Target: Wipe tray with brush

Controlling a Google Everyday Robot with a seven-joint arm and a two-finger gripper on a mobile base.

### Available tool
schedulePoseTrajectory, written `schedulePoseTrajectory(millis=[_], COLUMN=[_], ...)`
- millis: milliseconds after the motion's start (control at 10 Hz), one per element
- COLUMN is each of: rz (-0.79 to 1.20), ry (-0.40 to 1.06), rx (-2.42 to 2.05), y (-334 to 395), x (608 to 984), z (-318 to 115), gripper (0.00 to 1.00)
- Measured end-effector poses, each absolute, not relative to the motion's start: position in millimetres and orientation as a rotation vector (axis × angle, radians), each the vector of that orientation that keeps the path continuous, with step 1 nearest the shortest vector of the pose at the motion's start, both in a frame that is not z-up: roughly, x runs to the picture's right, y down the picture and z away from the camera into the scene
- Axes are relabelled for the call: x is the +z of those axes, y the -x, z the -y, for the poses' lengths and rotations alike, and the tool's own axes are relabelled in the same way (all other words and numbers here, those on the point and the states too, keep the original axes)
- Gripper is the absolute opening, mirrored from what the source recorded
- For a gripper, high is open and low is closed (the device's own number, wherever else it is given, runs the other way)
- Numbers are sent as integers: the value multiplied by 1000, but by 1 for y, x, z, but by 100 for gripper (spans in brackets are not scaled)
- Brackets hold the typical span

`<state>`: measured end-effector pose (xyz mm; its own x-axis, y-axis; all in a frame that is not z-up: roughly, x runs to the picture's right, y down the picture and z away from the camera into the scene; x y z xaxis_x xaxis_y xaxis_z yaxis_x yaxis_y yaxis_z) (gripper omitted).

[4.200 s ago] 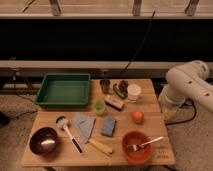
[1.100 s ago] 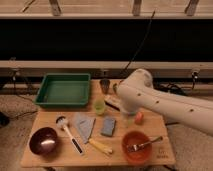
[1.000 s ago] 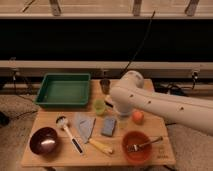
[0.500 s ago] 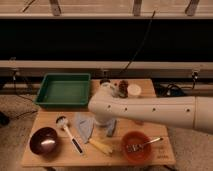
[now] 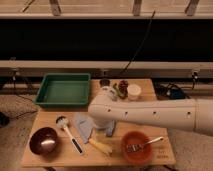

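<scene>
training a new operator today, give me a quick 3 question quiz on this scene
1. True or false: the brush lies inside the tray.
2. What holds the fork? A) the tray B) the orange bowl C) a plate
3. Where is the tool?

Key:
1. False: it lies on the table, outside the tray, left of the cloth.
2. B
3. At the arm's end, over the table's middle, right of the brush.
</scene>
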<state>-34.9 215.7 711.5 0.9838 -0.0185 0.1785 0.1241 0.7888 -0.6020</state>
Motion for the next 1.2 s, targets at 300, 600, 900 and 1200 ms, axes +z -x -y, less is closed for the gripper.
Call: schedulePoseTrajectory(millis=[300, 600, 900, 1200], rz=[161, 162, 175, 181], ry=[658, 667, 702, 741], rx=[-73, -79, -83, -80], y=[35, 68, 120, 145], x=[711, 714, 728, 753], z=[-217, -222, -228, -236], gripper=[65, 65, 65, 65])
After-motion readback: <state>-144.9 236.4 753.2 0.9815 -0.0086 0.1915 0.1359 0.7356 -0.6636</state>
